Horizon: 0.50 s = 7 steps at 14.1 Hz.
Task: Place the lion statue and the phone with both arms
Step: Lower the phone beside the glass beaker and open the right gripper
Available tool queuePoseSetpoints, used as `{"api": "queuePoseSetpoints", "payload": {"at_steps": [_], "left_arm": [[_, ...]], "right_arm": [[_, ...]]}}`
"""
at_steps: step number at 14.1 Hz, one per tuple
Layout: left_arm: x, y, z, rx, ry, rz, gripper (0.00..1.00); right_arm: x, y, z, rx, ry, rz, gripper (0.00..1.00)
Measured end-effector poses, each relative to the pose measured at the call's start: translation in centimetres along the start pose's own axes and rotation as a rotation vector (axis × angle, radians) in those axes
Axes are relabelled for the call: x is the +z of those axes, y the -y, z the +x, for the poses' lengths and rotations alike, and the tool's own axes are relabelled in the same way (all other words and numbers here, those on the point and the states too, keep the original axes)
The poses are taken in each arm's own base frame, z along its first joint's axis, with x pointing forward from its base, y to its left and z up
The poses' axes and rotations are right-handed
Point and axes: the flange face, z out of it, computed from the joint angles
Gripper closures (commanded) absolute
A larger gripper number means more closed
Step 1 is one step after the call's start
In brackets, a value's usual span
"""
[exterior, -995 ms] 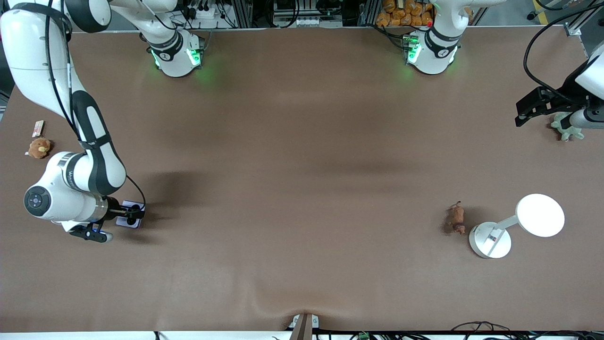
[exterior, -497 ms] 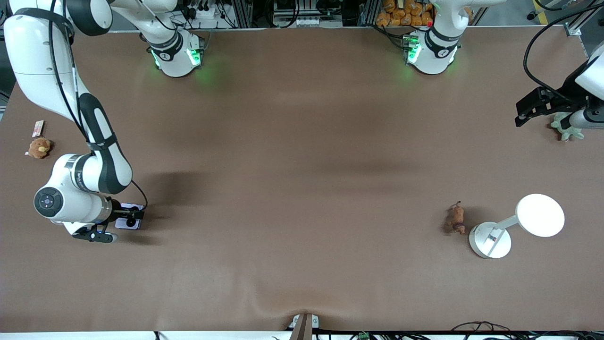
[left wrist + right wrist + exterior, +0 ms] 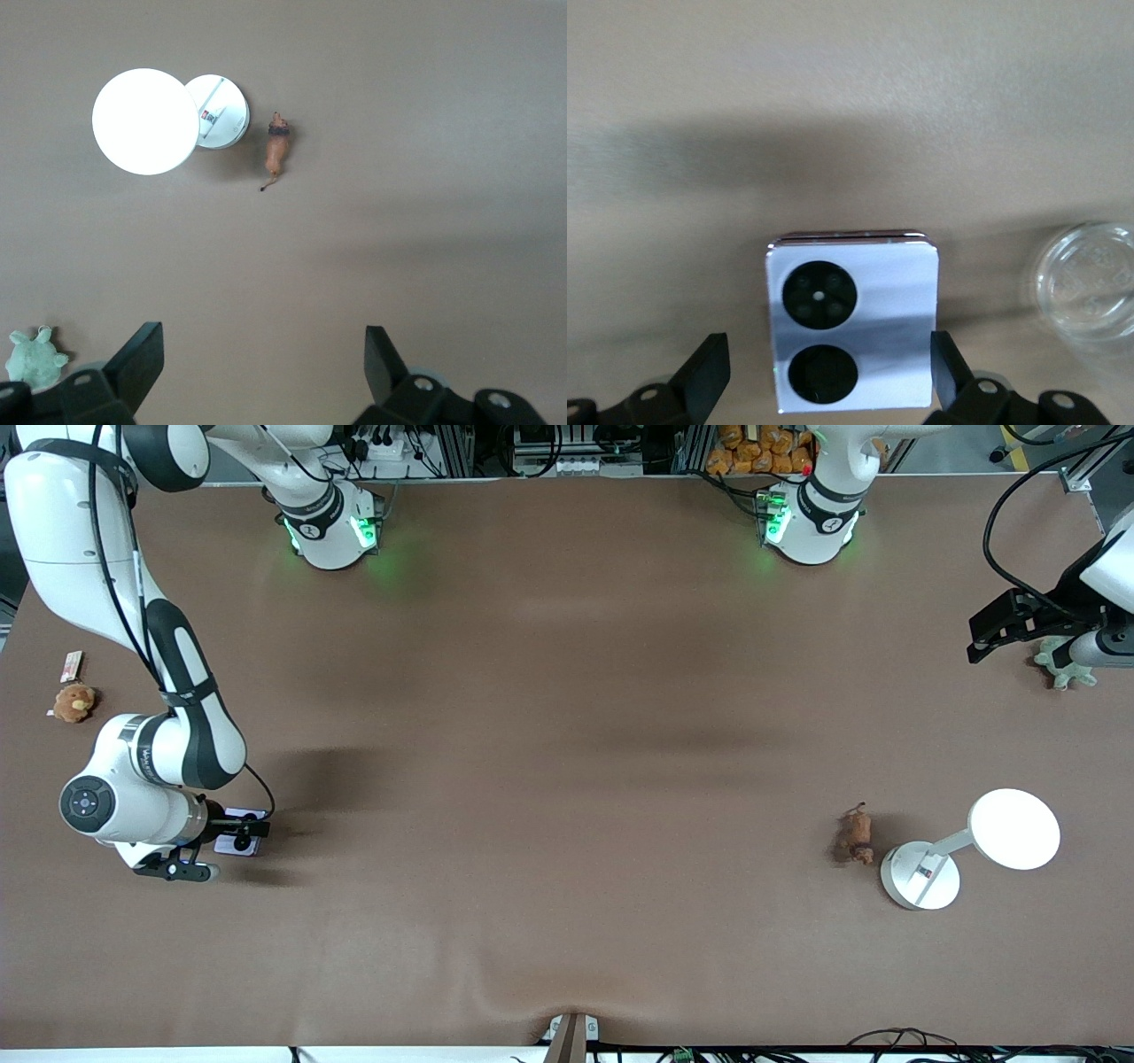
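Observation:
The pale lavender phone (image 3: 850, 323) lies flat on the table near the right arm's end, its two black camera circles facing up. It shows partly under the hand in the front view (image 3: 232, 847). My right gripper (image 3: 828, 365) (image 3: 237, 834) is low over it and open, with one finger on each side of the phone. The reddish-brown lion statue (image 3: 856, 837) (image 3: 277, 152) stands on the table beside a white lamp base. My left gripper (image 3: 261, 345) (image 3: 1010, 624) is open and empty, high over the table at the left arm's end, waiting.
A white lamp with a round base (image 3: 920, 875) and a lit round head (image 3: 1014, 828) stands beside the lion. A green plush turtle (image 3: 1063, 666) lies under the left arm. A tan plush toy (image 3: 73, 702) and a small box (image 3: 71, 664) lie near the right arm. A clear round glass cup stands beside the phone.
My right arm has shifted slightly toward its own end of the table, its gripper still around the phone. The left arm and the lion statue have not moved.

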Motion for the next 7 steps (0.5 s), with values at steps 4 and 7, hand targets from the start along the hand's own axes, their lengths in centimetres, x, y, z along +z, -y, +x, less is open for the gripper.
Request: {"api": "queuePoseSetpoints", "payload": {"at_steps": [4,7], "left_arm": [[0.1,0.1,0.0,-0.002,0.003,0.0,0.0],[0.2,0.2,0.1,-0.004,0.005,0.0,0.0]], "right_arm": [[-8.0,1.4,0.2,-0.026,0.027,0.004,0.0],[-19.3,3.9,-0.6,-0.062,0.016,0.028,0.0]]}}
